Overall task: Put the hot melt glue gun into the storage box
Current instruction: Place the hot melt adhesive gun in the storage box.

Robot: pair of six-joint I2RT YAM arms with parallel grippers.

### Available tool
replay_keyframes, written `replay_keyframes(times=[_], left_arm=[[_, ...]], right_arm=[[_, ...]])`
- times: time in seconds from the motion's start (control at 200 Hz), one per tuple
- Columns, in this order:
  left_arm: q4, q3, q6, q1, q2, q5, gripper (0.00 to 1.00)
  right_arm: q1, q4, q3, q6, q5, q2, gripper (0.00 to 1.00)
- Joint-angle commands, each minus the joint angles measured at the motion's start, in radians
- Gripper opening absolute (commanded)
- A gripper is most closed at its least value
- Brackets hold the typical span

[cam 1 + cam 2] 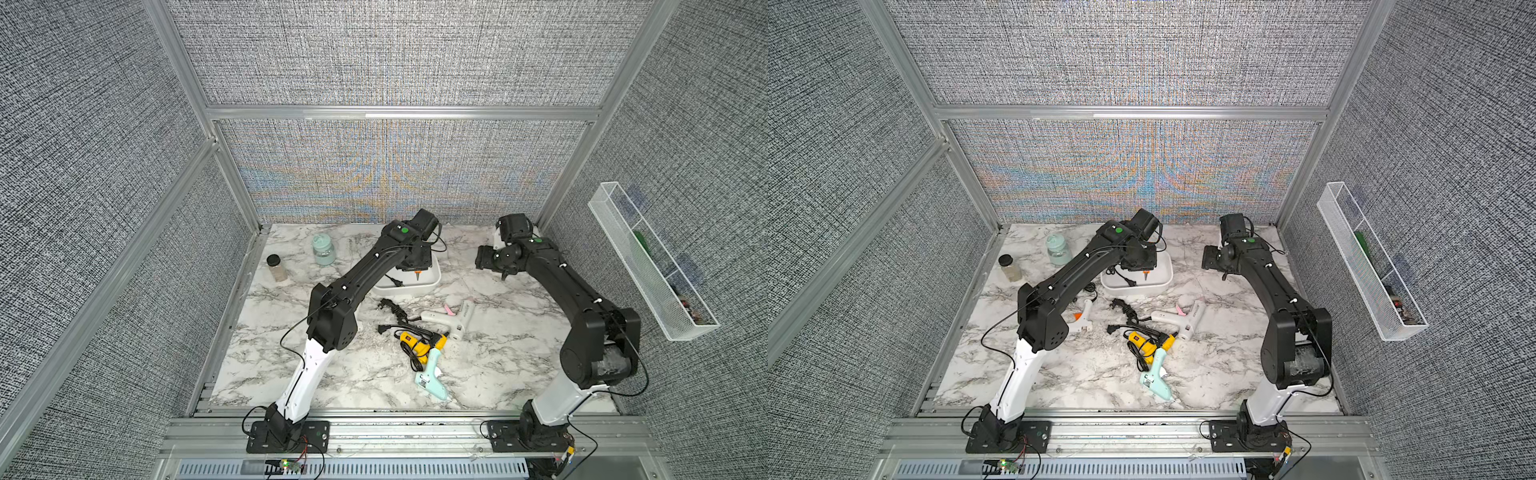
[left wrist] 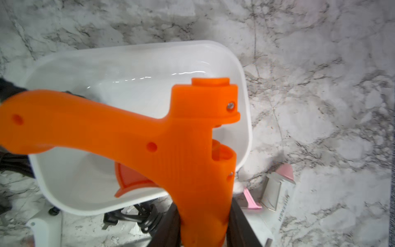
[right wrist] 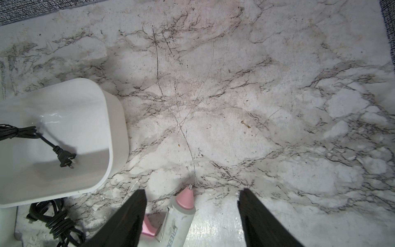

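Observation:
My left gripper is shut on the barrel of an orange hot melt glue gun. It holds the gun above the white storage box, handle out to one side. In both top views only the gun's orange nozzle shows under the left wrist, pointing down into the box. The gun's black cord and plug lie inside the box. My right gripper hangs open to the right of the box, over the marble table, holding nothing.
In front of the box lie a white and pink glue gun, a yellow one, a mint one and black cords. Another white gun lies by the left arm. Two jars stand back left. A wire-mesh tray hangs on the right wall.

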Motion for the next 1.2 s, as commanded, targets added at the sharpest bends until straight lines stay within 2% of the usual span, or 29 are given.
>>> replay_keyframes(times=[0.0, 0.15, 0.39, 0.626, 0.671, 0.986, 1.046, 1.196], left_arm=[[0.129, -0.012, -0.049, 0.020, 0.033, 0.027, 0.16], [0.139, 0.100, -0.106, 0.046, 0.160, 0.066, 0.16], [0.240, 0.170, -0.244, 0.075, 0.320, 0.178, 0.14], [0.267, 0.201, -0.304, 0.061, 0.376, 0.206, 0.17], [0.265, 0.197, -0.301, 0.056, 0.376, 0.205, 0.23], [0.222, 0.154, -0.249, 0.045, 0.329, 0.153, 0.91], [0.211, 0.156, -0.224, 0.046, 0.304, 0.138, 0.95], [0.163, 0.158, -0.115, 0.041, 0.162, 0.061, 0.94]], right_arm=[[0.000, 0.015, -0.003, -0.005, -0.011, -0.006, 0.74], [0.000, 0.014, -0.010, -0.003, -0.014, -0.004, 0.74], [-0.001, 0.012, -0.027, -0.006, -0.014, -0.014, 0.74], [0.000, 0.009, -0.031, -0.007, -0.013, -0.010, 0.74], [0.000, 0.010, -0.032, -0.007, -0.013, -0.012, 0.73], [-0.001, 0.014, -0.030, -0.001, -0.013, -0.012, 0.74], [0.000, 0.012, -0.026, -0.001, -0.013, -0.015, 0.74], [0.000, 0.005, 0.000, 0.002, -0.017, -0.021, 0.73]])
